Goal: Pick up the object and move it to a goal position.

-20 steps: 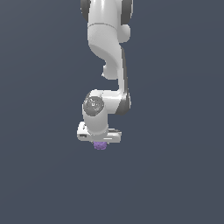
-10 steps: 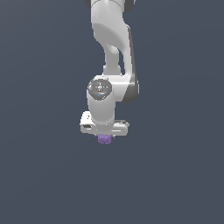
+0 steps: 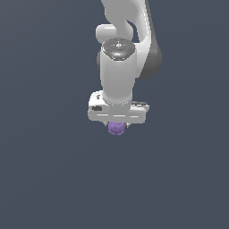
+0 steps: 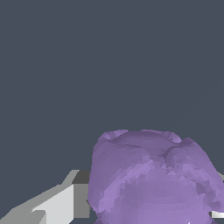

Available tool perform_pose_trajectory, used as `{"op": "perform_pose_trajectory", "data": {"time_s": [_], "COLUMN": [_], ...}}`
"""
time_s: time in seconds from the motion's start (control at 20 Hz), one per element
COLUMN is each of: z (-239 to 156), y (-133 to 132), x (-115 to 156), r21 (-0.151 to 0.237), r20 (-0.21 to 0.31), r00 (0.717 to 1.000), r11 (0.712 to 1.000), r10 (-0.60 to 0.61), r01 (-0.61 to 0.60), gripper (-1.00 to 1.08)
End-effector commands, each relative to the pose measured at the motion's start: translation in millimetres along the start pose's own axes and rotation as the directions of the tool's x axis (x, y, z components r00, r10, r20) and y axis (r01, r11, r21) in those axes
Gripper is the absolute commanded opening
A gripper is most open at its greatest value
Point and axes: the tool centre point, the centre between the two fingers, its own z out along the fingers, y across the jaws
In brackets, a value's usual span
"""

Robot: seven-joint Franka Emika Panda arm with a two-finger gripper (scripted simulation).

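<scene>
So the pincer (image 3: 117, 126) has the purple object (image 3: 116, 128) clamped between its fingers, poking out just below the white hand, and in the wrist view the object (image 4: 151, 175) fills most of the lower frame with a pale finger (image 4: 65, 202) pressed right up against one side of it. The other finger is barely visible, so I can't really judge how centred the grip is. Honest worry from here: that lump is bumpy and roundish, so the contact patches are probably tiny, and any quick swing or sudden stop on the way to the goal could let it roll or squirt out of the pads. It also hangs mostly below the fingertips, which looks like a shallow hold, so not much margin. No goal marker shows up in either view, so I can't tell how far there is left to carry it. Compared with half a second back, the arm has swung toward the camera and looks taller and more upright, the wrist has rotated round, and the object went along with it.
</scene>
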Motion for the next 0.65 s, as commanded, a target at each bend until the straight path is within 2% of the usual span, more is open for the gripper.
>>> {"op": "perform_pose_trajectory", "data": {"time_s": [0.0, 0.3, 0.6], "z": [-22, -56, -66], "y": [-9, -22, -26], "x": [-2, -3, -3], "r21": [0.0, 0.0, 0.0], "r20": [0.001, 0.001, 0.001], "r00": [1.0, 1.0, 1.0], "r11": [1.0, 1.0, 1.0], "r10": [0.001, 0.001, 0.0], "r01": [-0.001, -0.001, 0.0], "gripper": [-1.0, -1.0, -1.0]}}
